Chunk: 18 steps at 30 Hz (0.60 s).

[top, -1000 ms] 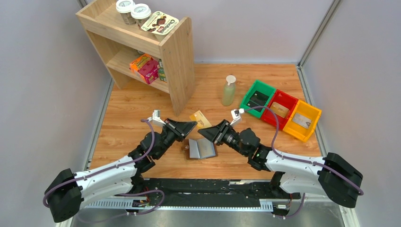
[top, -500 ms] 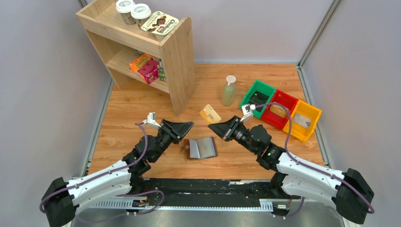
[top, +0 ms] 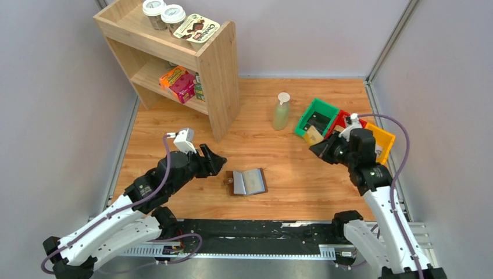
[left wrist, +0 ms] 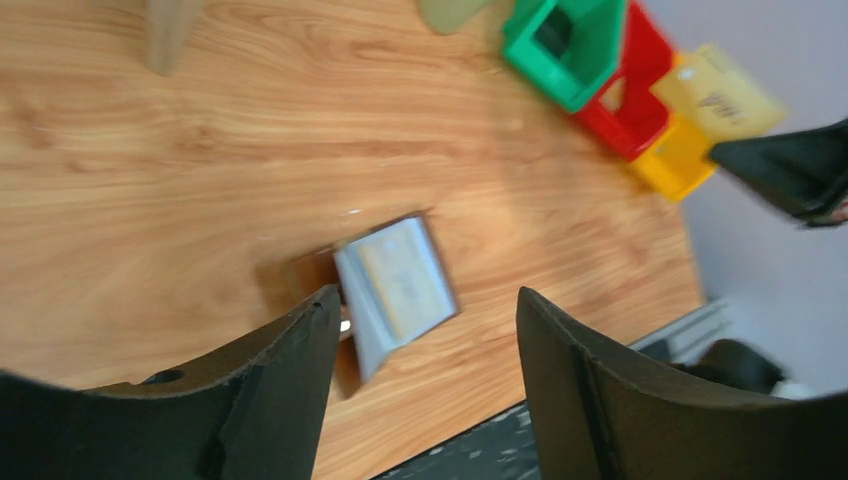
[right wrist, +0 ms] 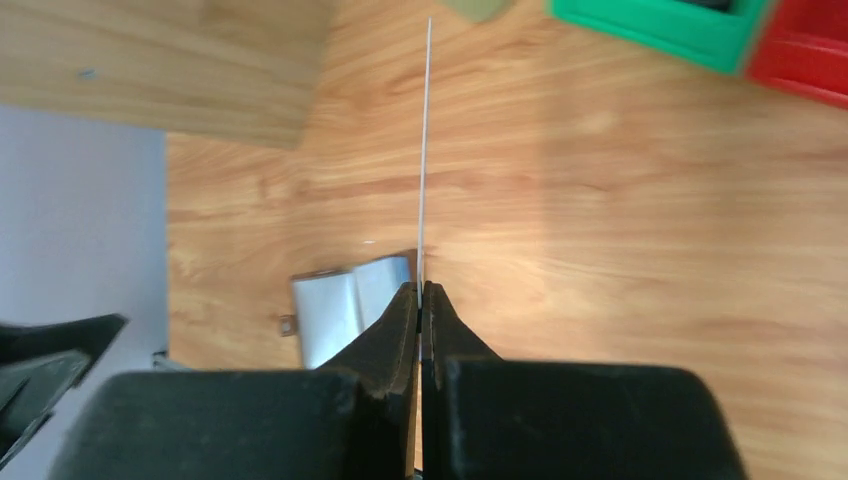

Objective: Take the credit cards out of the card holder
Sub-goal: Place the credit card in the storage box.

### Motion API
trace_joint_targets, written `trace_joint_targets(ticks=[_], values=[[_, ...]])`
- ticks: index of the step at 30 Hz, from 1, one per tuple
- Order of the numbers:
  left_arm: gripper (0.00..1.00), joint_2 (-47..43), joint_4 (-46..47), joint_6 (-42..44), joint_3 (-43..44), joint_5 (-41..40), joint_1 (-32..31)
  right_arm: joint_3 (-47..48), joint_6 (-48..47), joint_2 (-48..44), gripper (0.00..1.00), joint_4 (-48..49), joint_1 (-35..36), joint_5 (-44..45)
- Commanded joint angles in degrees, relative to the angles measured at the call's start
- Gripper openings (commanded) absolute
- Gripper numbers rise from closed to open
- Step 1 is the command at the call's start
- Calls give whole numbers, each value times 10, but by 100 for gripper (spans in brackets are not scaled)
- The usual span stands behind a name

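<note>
Wooden table. Left gripper: jaws apart, empty, near the holder. Right gripper: clenched on the card, beside green bin. Card holder: open flat, mid-table. Credit card: tan-gold, held aloft.

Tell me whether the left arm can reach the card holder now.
Probably yes. The left end effector hangs open just left of the card holder, which lies spread on the table, nothing between them. The right end effector, shut on a card, is off by the green bin.

Bright, even light; blurry left-wrist view.
</note>
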Motion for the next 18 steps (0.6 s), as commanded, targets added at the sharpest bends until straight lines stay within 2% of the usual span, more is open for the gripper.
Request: trace_joint_targets(ticks=[1, 4, 7, 11, 15, 18], values=[[75, 36, -190, 171, 83, 28, 26, 72, -146, 28, 0, -200, -133, -72], [77, 71, -241, 224, 139, 67, 64, 101, -185, 75, 0, -234, -223, -95], [77, 100, -249, 290, 172, 112, 104, 132, -194, 124, 0, -235, -244, -58], [77, 128, -224, 344, 170, 146, 127, 181, -208, 207, 0, -218, -295, -64], [77, 127, -175, 370, 130, 174, 134, 232, -217, 296, 0, -218, -328, -69], [77, 128, -183, 381, 129, 174, 146, 259, -226, 347, 0, -211, -336, -61]])
